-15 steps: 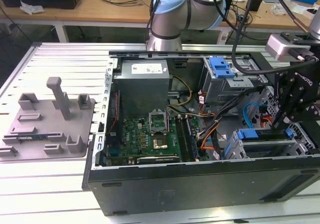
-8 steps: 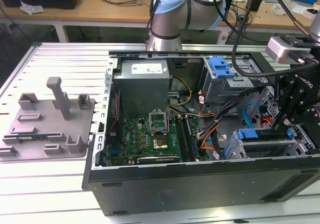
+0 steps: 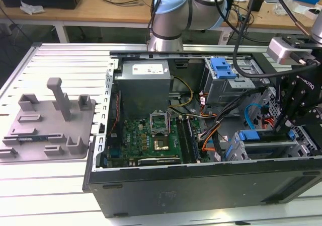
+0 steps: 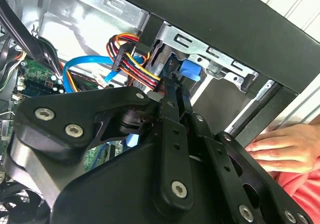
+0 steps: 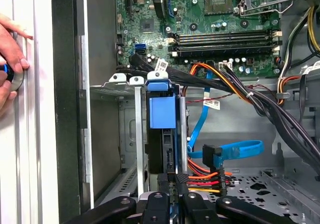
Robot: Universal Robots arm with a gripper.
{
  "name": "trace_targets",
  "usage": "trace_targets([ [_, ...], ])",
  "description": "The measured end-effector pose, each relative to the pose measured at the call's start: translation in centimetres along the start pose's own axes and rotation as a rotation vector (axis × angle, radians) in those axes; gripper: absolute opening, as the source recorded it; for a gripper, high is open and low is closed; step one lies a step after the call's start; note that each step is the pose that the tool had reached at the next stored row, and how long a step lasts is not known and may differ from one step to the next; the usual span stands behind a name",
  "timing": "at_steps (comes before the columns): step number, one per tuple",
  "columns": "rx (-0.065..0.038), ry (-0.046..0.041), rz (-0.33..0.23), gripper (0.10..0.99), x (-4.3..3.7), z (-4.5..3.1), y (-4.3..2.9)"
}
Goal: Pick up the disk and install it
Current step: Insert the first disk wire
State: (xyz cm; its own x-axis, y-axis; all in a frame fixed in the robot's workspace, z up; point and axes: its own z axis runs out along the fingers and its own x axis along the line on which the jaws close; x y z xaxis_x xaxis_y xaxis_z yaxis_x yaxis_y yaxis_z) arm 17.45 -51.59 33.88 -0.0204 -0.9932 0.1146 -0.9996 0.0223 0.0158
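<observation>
The claw [image 5: 172, 186] pinches narrowly on the edge of the disk [image 5: 162, 134], which stands upright in the drive cage [image 5: 131, 129] of the open computer case [image 3: 201, 185]. A person's hand [image 4: 282, 146] rests just beside the case.

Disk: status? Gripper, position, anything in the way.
Gripper shut on the disk, down at the drive cage. Disk upright in the bay. SATA power cable close beside the fingers; a person's hand on the table outside the case.
</observation>
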Motion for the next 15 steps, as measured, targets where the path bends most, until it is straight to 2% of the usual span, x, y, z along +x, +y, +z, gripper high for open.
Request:
trace_targets([
  [3, 0.000, -0.0019, 0.000, 0.165, 0.02, -0.19, 0.00],
  [6, 0.000, 0.0037, 0.000, 0.165, 0.10, -1.16, 0.02],
  [11, 0.000, 0.0058, 0.000, 0.165, 0.09, -1.22, 0.02],
  [15, 0.000, 0.0059, 0.000, 0.165, -0.29, -1.25, 0.05],
])
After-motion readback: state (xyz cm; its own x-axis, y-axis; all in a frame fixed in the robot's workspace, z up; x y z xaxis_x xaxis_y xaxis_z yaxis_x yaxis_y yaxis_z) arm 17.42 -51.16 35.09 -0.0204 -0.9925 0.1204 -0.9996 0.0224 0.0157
